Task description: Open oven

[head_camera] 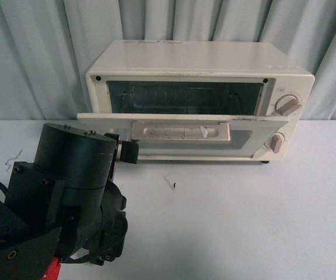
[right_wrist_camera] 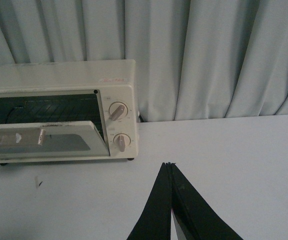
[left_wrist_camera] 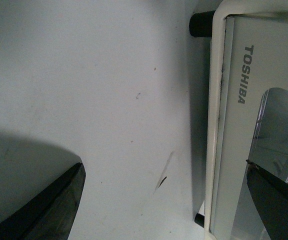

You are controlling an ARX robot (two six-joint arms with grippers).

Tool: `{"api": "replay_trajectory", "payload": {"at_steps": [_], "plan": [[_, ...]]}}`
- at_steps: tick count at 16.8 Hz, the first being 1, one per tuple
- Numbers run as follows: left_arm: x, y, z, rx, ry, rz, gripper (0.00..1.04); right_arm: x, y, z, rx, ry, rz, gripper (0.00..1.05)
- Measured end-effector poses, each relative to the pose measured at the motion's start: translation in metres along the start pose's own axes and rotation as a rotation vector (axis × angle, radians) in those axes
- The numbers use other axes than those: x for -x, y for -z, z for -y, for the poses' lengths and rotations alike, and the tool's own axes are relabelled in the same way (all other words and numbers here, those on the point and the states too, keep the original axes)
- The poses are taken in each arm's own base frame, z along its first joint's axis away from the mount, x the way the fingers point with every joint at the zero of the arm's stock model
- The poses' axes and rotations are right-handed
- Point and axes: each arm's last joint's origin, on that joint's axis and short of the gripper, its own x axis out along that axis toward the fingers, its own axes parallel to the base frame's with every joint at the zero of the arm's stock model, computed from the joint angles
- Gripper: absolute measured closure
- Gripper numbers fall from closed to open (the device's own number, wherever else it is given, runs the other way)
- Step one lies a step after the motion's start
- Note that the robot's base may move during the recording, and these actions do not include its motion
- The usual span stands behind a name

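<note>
The cream-white oven (head_camera: 197,64) stands at the back of the table, also in the right wrist view (right_wrist_camera: 59,77). Its glass door (head_camera: 244,138) hangs partly open, tilted far down, with the beige bar handle (head_camera: 179,130) facing up and the wire rack visible inside. My left gripper (head_camera: 127,153) is open at the door's left end. In the left wrist view my left gripper (left_wrist_camera: 164,167) straddles the door edge marked TOSHIBA (left_wrist_camera: 219,125), one finger (left_wrist_camera: 274,200) over the glass, the other (left_wrist_camera: 49,210) over the table. My right gripper (right_wrist_camera: 169,165) is shut and empty, well right of the oven.
The oven sits on a white table (head_camera: 244,221) in front of a pale grey curtain (head_camera: 39,58). Two round knobs (head_camera: 287,105) are on the oven's right side. A small dark scrap (head_camera: 172,185) lies on the table in front of the door.
</note>
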Motion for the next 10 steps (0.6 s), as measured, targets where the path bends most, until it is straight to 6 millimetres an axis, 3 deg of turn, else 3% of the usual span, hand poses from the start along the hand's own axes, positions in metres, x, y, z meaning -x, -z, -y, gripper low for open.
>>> {"api": "replay_trajectory", "payload": {"at_steps": [3, 4, 8, 10], "plan": [[0.0000, 0.0000, 0.0000, 0.000, 0.000, 0.000, 0.07, 0.0000, 0.0000, 0.0000, 0.000, 0.000, 0.000, 1.03], [0.0000, 0.0000, 0.0000, 0.000, 0.000, 0.000, 0.07, 0.0000, 0.0000, 0.0000, 0.001, 0.000, 0.000, 0.97], [0.0000, 0.0000, 0.0000, 0.000, 0.000, 0.000, 0.07, 0.0000, 0.0000, 0.0000, 0.001, 0.000, 0.000, 0.57], [0.0032, -0.0022, 0.0002, -0.100, 0.124, 0.063, 0.07, 0.0000, 0.0000, 0.0000, 0.001, 0.000, 0.000, 0.35]]}}
